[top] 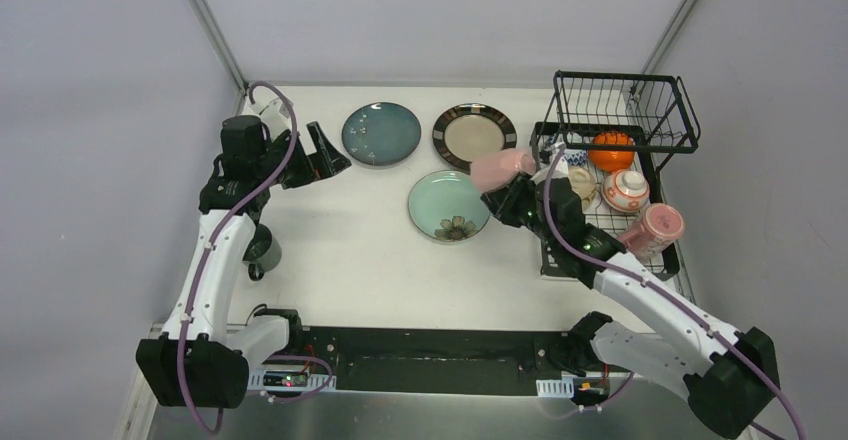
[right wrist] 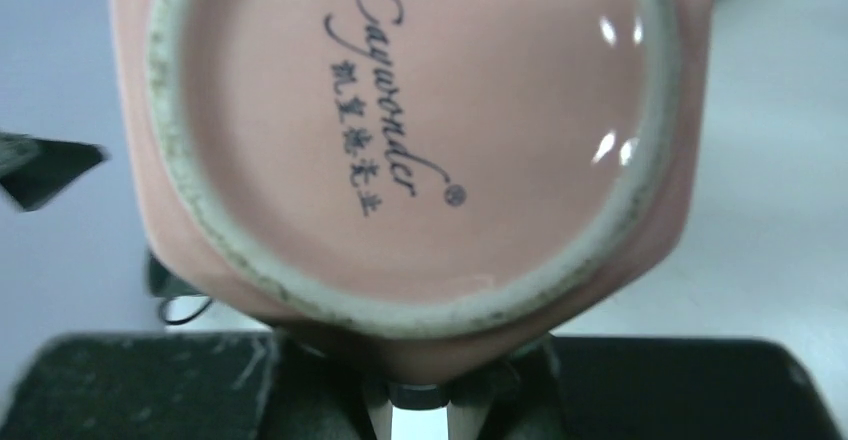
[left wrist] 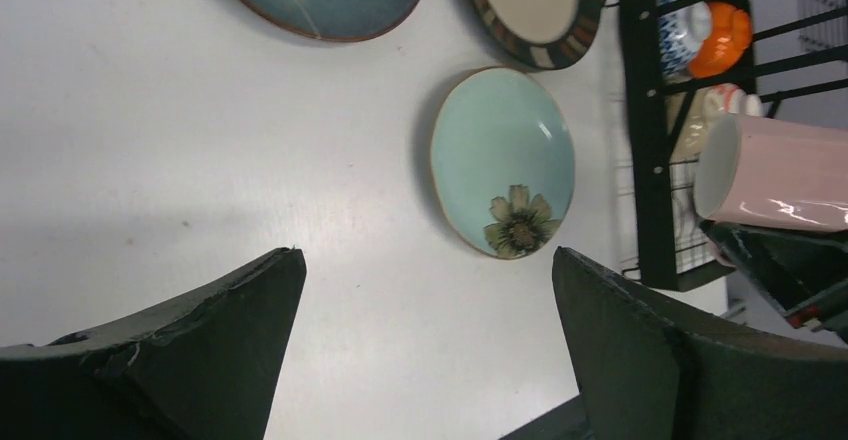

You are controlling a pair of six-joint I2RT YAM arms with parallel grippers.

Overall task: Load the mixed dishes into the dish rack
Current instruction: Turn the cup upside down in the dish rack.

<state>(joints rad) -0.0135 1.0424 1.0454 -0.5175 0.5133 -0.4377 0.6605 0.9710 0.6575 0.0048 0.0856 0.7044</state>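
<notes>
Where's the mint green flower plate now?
Top view: the mint green flower plate lies flat left of the black wire dish rack, beside the dark-rimmed beige plate.

The white table [top: 340, 230] has three plates lying flat near the back. The dark teal plate [top: 381, 133] is on the left, and the beige plate [top: 474, 136] with a dark rim is just beside it. The mint green plate [top: 449, 206] with a flower sits in front of them. The black dish rack [top: 615, 75] stands on the right. A small dark round thing [top: 262, 250] (maybe a cup) sits near the left edge.
</notes>
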